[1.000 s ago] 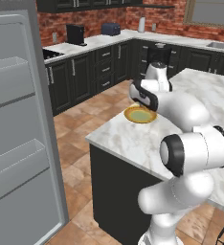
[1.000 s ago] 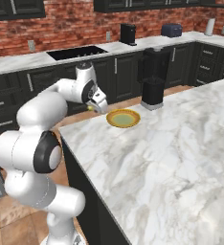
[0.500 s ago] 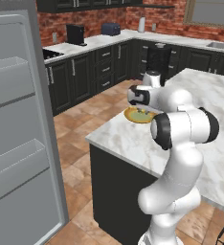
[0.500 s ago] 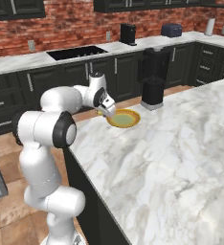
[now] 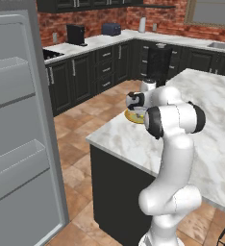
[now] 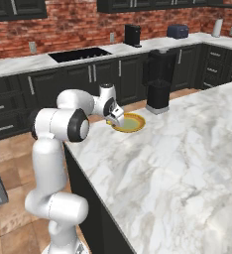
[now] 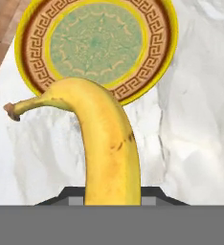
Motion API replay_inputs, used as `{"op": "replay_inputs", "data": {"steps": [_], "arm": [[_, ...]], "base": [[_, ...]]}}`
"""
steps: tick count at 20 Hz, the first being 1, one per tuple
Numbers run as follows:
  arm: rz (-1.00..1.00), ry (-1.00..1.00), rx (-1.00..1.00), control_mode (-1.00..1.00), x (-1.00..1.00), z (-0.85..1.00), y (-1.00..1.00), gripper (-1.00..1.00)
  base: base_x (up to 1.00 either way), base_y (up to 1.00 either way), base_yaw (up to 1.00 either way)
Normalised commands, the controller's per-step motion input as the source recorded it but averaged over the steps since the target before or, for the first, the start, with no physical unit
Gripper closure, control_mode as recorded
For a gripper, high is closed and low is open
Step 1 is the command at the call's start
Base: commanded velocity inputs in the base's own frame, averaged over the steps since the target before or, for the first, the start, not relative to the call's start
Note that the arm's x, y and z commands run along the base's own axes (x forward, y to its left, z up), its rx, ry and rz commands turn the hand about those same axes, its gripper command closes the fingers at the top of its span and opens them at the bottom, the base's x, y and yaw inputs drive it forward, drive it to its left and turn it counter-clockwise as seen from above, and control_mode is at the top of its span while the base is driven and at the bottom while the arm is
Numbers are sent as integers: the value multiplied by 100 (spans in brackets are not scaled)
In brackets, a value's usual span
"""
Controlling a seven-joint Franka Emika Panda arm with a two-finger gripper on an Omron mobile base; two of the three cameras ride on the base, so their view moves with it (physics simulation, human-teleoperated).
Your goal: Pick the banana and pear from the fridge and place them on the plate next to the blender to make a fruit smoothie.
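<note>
While the claw [image 6: 117, 118] hangs low over the near edge of the marble tabletop [image 6: 187, 163], it grips the banana [image 7: 106, 148] by its lower end, the fruit rising from between the closed-in jaws at the 6 o'clock edge of the hand view. Its long axis runs from 6 o'clock up toward 12, then bends over so that the dark stem tip points to 9 o'clock. The curved upper part overlaps the near rim of the plate [image 7: 97, 45], which lies past the fruit at 12 o'clock, a yellow-rimmed dish with a brown key-pattern band and a pale green centre; whether the banana touches it cannot be told.

From the right base view the plate [image 6: 130, 122] sits on the tabletop just beside the claw, at its 3 o'clock, with the blender [image 6: 158, 82] standing near it toward 1 o'clock. Dark cabinets, a pale worktop and a red brick wall [image 6: 63, 30] run behind. From the left base view the fridge [image 5: 18, 125] stands open at 9 o'clock, well apart from the island, across a brown tiled floor [image 5: 81, 139].
</note>
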Motion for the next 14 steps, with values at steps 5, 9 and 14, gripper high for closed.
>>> {"op": "replay_inputs", "data": {"steps": [5,9,14], "arm": [[0,0,0,-100,65,-36,-9,100],[0,0,0,-100,51,-41,-14,100],[0,0,0,-100,27,-32,-18,100]], "base": [[0,0,0],[0,0,0],[0,0,0]]}}
